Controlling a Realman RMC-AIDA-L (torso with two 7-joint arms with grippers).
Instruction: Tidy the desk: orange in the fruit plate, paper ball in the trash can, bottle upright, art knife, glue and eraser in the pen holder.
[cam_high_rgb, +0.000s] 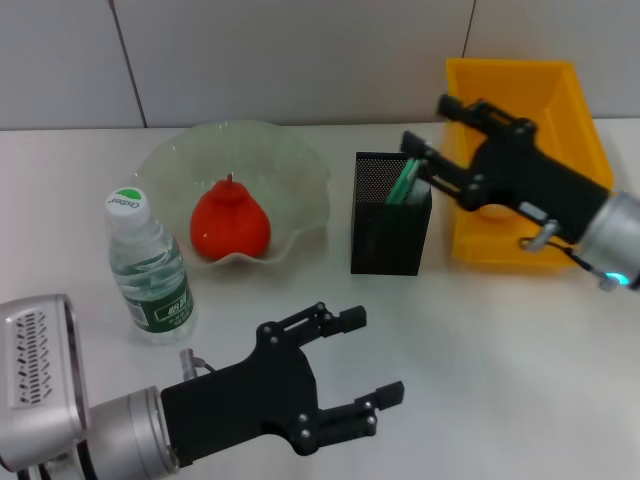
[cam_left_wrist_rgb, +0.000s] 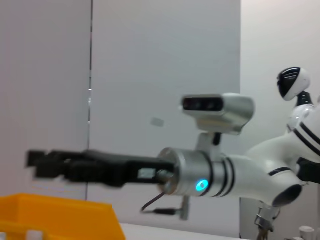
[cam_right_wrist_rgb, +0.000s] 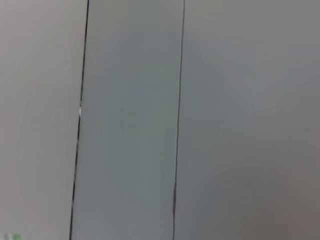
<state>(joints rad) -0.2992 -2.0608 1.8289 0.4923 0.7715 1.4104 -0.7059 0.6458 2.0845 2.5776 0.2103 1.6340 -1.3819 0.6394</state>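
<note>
While our left gripper (cam_high_rgb: 360, 358) waits open above the table (cam_high_rgb: 500, 340), our right gripper (cam_high_rgb: 425, 150) is over the pen holder (cam_high_rgb: 388, 228). It is half open and opening. The bottle (cam_high_rgb: 148, 268) stands up beside the fruit plate (cam_high_rgb: 290, 175), which holds an orange-red fruit (cam_high_rgb: 230, 222).

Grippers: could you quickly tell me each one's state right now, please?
Left gripper: open, empty, low over the desk in front of the bottle.
Right gripper: over the pen holder; half open and opening.
</note>
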